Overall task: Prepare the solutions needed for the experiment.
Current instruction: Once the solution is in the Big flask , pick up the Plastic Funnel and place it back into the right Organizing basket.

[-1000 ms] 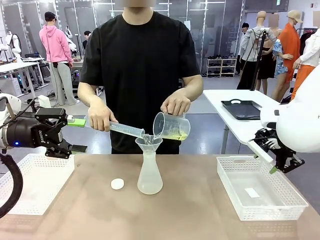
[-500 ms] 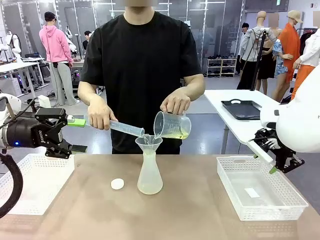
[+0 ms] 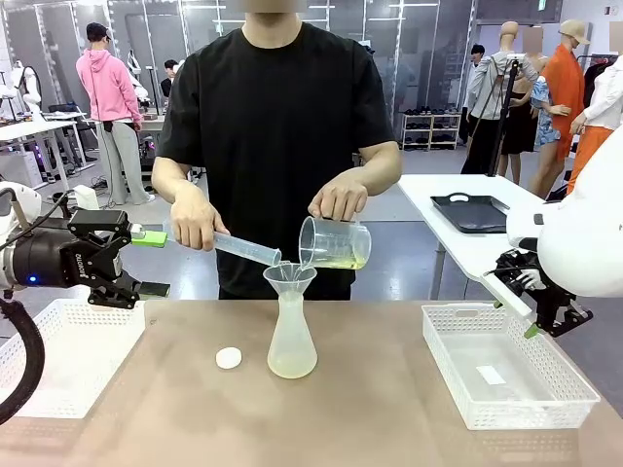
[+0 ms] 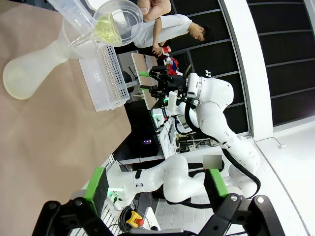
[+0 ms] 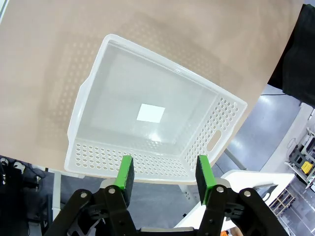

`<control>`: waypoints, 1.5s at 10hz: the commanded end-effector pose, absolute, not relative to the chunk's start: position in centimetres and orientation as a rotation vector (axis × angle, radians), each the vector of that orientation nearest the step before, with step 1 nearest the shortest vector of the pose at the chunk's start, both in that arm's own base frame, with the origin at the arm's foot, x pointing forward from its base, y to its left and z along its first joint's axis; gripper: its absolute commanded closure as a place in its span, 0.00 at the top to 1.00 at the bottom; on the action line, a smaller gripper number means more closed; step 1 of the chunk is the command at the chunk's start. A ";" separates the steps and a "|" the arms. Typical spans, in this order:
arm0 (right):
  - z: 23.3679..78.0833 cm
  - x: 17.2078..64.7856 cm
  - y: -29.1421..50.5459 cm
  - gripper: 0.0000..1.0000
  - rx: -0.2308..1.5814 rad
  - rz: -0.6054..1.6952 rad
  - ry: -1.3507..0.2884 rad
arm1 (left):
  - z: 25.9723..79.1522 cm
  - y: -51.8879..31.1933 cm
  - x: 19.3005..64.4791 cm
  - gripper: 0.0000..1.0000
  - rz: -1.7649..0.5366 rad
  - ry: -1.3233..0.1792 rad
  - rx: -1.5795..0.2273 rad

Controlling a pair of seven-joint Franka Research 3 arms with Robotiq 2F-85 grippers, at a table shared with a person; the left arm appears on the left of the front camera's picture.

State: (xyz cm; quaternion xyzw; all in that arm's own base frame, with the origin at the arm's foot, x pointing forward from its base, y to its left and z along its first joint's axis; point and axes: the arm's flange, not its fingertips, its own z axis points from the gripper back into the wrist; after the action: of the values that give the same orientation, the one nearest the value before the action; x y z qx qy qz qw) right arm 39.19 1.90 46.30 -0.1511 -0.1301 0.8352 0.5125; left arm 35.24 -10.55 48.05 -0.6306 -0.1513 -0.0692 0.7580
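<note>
The beaker (image 3: 334, 243) just above the flask (image 3: 291, 342) is still tipped toward the funnel; the solution (image 3: 343, 263) pools in it, so I judge this pour is still going. Left gripper (image 3: 148, 263) and right gripper (image 5: 165, 179), flanking the flask, hang released, empty.

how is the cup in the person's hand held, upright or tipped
Tipped. The cup leans mouth-first toward the funnel on the flask, with yellowish liquid pooled along its lower side.
</note>
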 end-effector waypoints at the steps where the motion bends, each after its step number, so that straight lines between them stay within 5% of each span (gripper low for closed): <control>1: 46.4 39.3 1.8 0.64 -0.374 2.006 -0.318 | 48.2 -10.8 35.2 1.00 -0.149 -0.334 -1.394; 5: 46.3 39.2 1.9 0.64 -0.363 2.009 -0.313 | 48.2 -10.8 35.2 1.00 -0.149 -0.334 -1.394; 9: 50.4 36.1 -0.3 0.64 -0.494 2.026 -0.761 | 48.2 -10.8 35.2 1.00 -0.149 -0.334 -1.394; 12: 51.0 35.8 -2.4 0.64 -0.423 2.055 -1.153 | 48.2 -10.8 35.2 1.00 -0.149 -0.334 -1.394; 15: 50.4 36.3 -2.1 0.64 -0.395 2.049 -1.334 | 48.2 -10.8 35.2 1.00 -0.149 -0.334 -1.394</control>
State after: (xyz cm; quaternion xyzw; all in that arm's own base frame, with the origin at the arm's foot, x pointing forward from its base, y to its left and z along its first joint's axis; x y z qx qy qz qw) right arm 38.66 -2.59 53.80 -0.1604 -0.4851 0.7885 0.3423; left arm 35.25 -10.54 48.04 -0.6306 -0.1512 -0.0692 0.7581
